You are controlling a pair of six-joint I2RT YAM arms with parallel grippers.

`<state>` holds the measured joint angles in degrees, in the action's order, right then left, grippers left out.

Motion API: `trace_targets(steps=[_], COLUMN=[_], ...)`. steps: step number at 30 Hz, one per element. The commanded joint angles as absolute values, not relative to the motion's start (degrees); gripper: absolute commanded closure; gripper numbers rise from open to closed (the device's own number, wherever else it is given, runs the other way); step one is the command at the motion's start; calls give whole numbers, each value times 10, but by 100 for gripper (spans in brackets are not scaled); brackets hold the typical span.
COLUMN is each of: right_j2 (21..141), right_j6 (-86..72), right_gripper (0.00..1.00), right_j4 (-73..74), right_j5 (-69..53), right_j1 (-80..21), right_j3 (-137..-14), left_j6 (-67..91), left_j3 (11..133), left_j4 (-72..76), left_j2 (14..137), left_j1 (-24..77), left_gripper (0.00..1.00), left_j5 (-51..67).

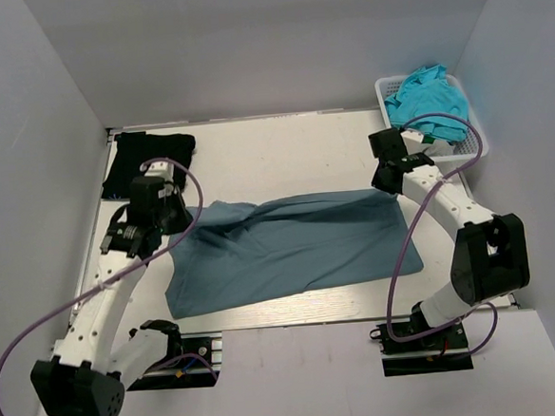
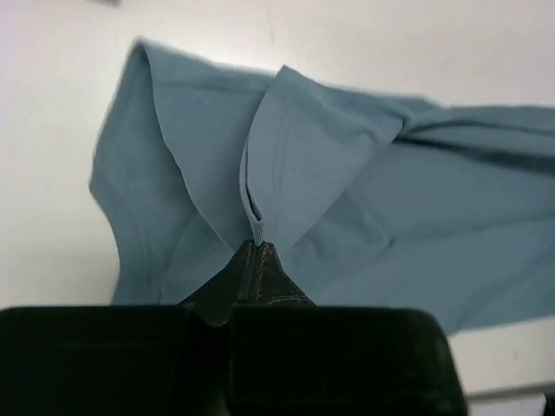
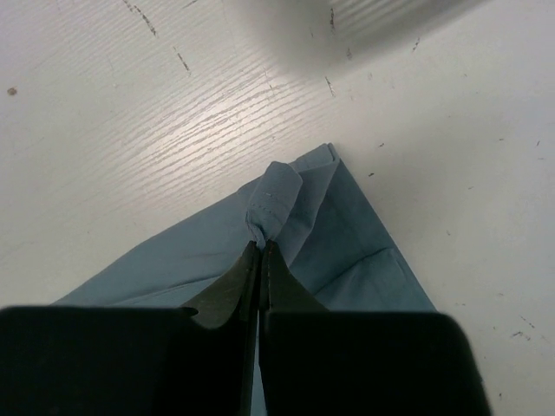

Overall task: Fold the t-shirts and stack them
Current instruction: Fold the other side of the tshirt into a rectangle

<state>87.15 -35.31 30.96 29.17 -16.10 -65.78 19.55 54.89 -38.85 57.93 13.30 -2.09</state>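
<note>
A slate-blue t-shirt (image 1: 299, 249) lies spread across the middle of the table. My left gripper (image 1: 175, 215) is shut on its left upper edge; the left wrist view shows the pinched hem (image 2: 258, 232) rising between the closed fingers. My right gripper (image 1: 387, 183) is shut on the shirt's right upper corner, seen bunched (image 3: 273, 204) at the fingertips in the right wrist view. A folded black t-shirt (image 1: 147, 160) lies at the far left corner. Turquoise t-shirts (image 1: 429, 97) fill the basket at the far right.
A white lattice basket (image 1: 471, 152) stands at the far right corner, close behind my right arm. Grey walls enclose the table on three sides. Purple cables loop off both arms.
</note>
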Motion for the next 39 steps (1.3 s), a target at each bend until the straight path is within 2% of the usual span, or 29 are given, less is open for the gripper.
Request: trace_targets(steps=[1, 9, 15, 16, 17, 18, 19, 20, 21, 22, 23, 24, 27, 28, 30, 31, 32, 33, 35, 39], right_j2=[853, 832, 802, 800, 790, 785, 782, 772, 768, 762, 756, 754, 727, 722, 699, 696, 694, 706, 735, 820], right_j6=[-340, -345, -362, -373, -374, -375, -382, -382, -388, -398, -401, -402, -384, -328, -283, -209, -194, -169, -142, -99], right_gripper=[100, 100, 100, 99, 92, 77, 51, 39, 29, 15, 10, 10, 10, 10, 10, 10, 10, 10, 10, 10], right_j4=[291, 289, 297, 301, 305, 315, 319, 323, 326, 354, 359, 366, 392, 379, 333, 295, 267, 261, 228, 191], right_j5=[295, 265, 249, 250, 248, 251, 252, 254, 259, 278, 293, 293, 304, 290, 177, 130, 21, -19, -93, -143], right_j1=[-156, -156, -154, -150, -149, -149, -148, -145, -143, -139, -136, -135, -133, -134, -139, -141, -148, -166, -207, -343], right_j3=[-640, -606, -528, -520, -504, -487, -480, -464, -454, -447, -446, -445, -471, -496, -519, -525, -538, -547, -581, -631], left_j6=[253, 310, 363, 368, 368, 373, 374, 374, 374, 374, 366, 357, 357, 357, 351, 351, 351, 351, 366, 384], left_j3=[524, 486, 481, 476, 463, 468, 474, 486, 492, 500, 516, 523, 564, 586, 594, 607, 607, 614, 614, 626], left_j4=[-474, -587, -709, -721, -738, -744, -757, -776, -785, -795, -805, -805, -793, -783, -721, -699, -675, -627, -583, -479], left_j2=[523, 518, 517, 511, 498, 498, 491, 491, 491, 491, 500, 500, 530, 551, 569, 579, 603, 617, 649, 747], left_j1=[134, 134, 134, 134, 134, 134, 134, 126, 126, 126, 126, 126, 126, 126, 126, 126, 126, 126, 119, 119], left_gripper=[100, 100, 100, 100, 100, 84, 71, 52, 27, 16, 4, 0, 0, 0, 0, 0, 0, 0, 0, 0], left_j5=[7, 47, -5, 2, 8, 8, 8, 8, 8, 8, 8, 15, 37, 37, 22, 17, 17, 9, -4, 1])
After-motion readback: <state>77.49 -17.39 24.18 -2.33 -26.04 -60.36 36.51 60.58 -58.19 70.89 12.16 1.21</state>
